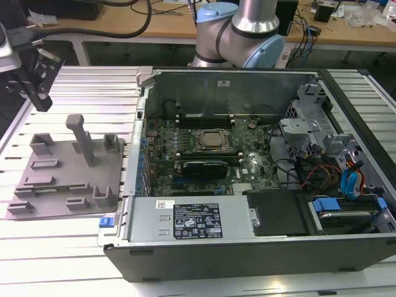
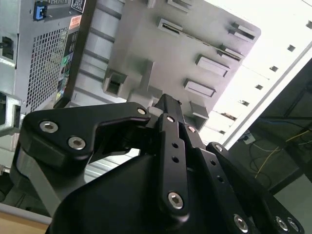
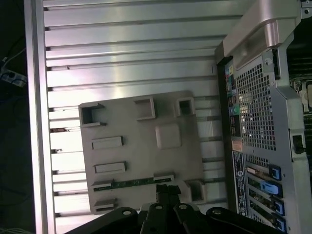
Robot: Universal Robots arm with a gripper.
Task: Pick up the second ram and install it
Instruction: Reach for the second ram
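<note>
Second ram [image 3: 134, 183], a slim green circuit-board stick, sits slotted in the grey plastic tray [image 1: 62, 167], nine o'clock of the open metal case [image 1: 235, 86] in the exterior view. Black pincer [image 3: 165, 190] hovers closed, empty; it should widen squarely across the stick's middle

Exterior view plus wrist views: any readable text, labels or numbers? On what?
White label on the grey metal cover: print too small to read.
Black label on the same cover: too small to read.
Orange sticker on the case's rear panel: unreadable.
Grey tray: no text.
</note>
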